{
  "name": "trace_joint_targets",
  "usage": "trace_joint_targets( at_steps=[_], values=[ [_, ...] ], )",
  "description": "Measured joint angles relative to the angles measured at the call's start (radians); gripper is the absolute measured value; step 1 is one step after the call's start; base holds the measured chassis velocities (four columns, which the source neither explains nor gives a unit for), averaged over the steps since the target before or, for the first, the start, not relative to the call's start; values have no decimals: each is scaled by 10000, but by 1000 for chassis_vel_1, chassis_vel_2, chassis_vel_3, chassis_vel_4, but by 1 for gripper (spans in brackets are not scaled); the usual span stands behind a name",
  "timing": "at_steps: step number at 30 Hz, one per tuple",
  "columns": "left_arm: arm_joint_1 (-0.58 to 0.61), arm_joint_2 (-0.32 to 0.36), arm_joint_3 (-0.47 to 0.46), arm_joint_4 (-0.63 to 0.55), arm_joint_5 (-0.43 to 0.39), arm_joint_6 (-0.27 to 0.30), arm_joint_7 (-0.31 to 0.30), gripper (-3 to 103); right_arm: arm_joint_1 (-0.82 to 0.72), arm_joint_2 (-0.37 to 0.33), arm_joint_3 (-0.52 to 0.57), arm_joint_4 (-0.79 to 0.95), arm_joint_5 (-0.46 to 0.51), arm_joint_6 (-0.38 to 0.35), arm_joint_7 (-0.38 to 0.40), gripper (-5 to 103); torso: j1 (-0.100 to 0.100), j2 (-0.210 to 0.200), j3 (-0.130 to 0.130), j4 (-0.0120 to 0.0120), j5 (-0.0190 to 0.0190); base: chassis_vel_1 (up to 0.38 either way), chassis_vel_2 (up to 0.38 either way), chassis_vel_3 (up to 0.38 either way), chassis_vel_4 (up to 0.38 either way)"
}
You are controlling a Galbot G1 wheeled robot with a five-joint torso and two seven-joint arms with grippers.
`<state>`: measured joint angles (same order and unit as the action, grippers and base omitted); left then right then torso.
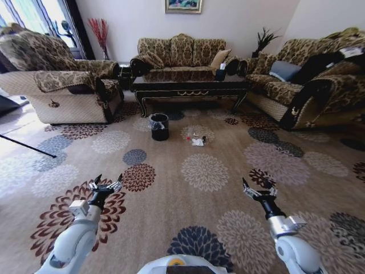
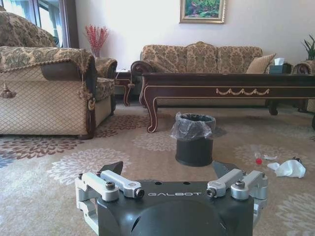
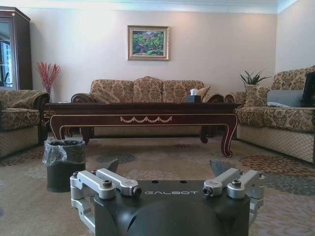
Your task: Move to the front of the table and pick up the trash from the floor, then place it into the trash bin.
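Observation:
The dark table (image 1: pixel 191 91) with its gold ornament stands ahead, in front of the middle sofa. On the patterned floor (image 1: pixel 171 171) before it sits the black trash bin (image 1: pixel 159 127) with a grey liner. Just right of the bin lies the trash (image 1: pixel 197 140): white crumpled paper (image 2: pixel 290 168) and a small bottle with a red cap (image 2: pixel 258 160). My left gripper (image 1: pixel 107 182) and right gripper (image 1: pixel 256 187) hover low over the carpet, well short of the trash, both open and holding nothing. The right wrist view has the bin (image 3: pixel 64 164) and table (image 3: pixel 142 115).
An armchair (image 1: pixel 63 80) stands at the left and a long sofa (image 1: pixel 308 85) at the right, flanking the table. A tissue box (image 1: pixel 220 72) sits on the table's right end. A dark pole (image 1: pixel 28 147) lies on the floor at far left. Open carpet stretches between me and the bin.

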<state>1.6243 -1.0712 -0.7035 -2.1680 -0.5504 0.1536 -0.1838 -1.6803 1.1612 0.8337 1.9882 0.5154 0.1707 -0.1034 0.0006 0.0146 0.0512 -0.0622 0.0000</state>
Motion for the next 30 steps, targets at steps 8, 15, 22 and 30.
trace_joint_targets(
  at_steps=[8,15,22,30],
  values=[
    [8,-77,59,-5,7,56,-94,100,11,41,11,-45,-34,-9,-24,100,-2,-149,-228,0,0,0,0,0,0],
    [36,-96,101,7,-25,-233,-179,100,-52,105,13,-46,-71,55,-183,100,-3,-149,-230,0,0,0,0,0,0],
    [12,-134,142,93,2,-615,-146,100,-60,101,7,-110,-13,279,-449,100,-5,-149,-207,0,0,0,0,0,0],
    [80,-186,149,172,151,-692,-55,100,-69,138,4,-136,-39,234,-437,100,-5,-149,-184,1,0,-58,69,74,-53]
  ],
)
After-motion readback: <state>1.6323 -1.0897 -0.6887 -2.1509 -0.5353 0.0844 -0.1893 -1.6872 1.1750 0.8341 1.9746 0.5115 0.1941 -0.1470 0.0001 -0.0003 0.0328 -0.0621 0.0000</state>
